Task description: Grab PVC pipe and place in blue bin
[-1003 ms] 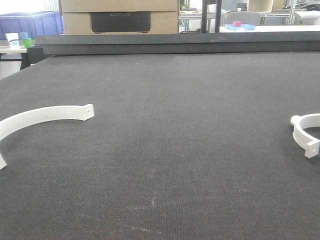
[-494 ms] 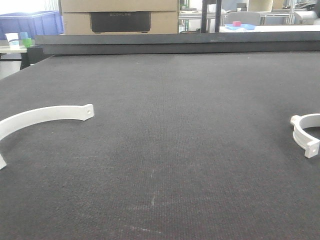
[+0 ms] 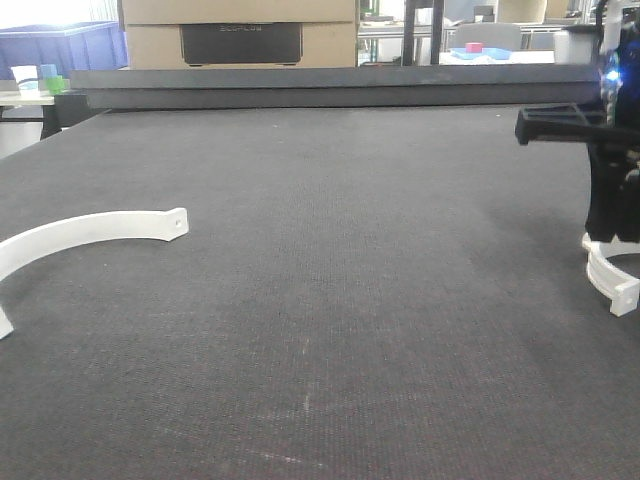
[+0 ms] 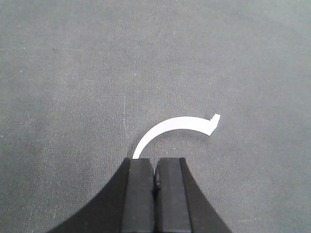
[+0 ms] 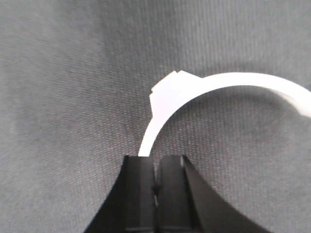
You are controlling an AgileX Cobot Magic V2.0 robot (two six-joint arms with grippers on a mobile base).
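Observation:
The PVC pipe (image 3: 612, 272), a thick ridged white C-ring, lies on the dark mat at the right edge of the front view. My right gripper (image 3: 603, 232) hangs just above its far end. In the right wrist view the PVC pipe (image 5: 228, 82) curves away just beyond my right gripper (image 5: 155, 158), whose fingers are shut with nothing between them. My left gripper (image 4: 155, 160) is also shut and empty, out of the front view. A blue bin (image 3: 60, 45) stands far back at the left, beyond the table.
A larger, thin white half-circle strip (image 3: 90, 228) lies at the mat's left side, and the strip (image 4: 170, 125) sits just ahead of my left gripper. A raised dark edge (image 3: 320, 88) closes the table's far side. Cardboard boxes (image 3: 240, 35) stand behind it.
My right arm has come into the front view at the right edge and now hangs over the PVC pipe. The pipe and the strip have not moved.

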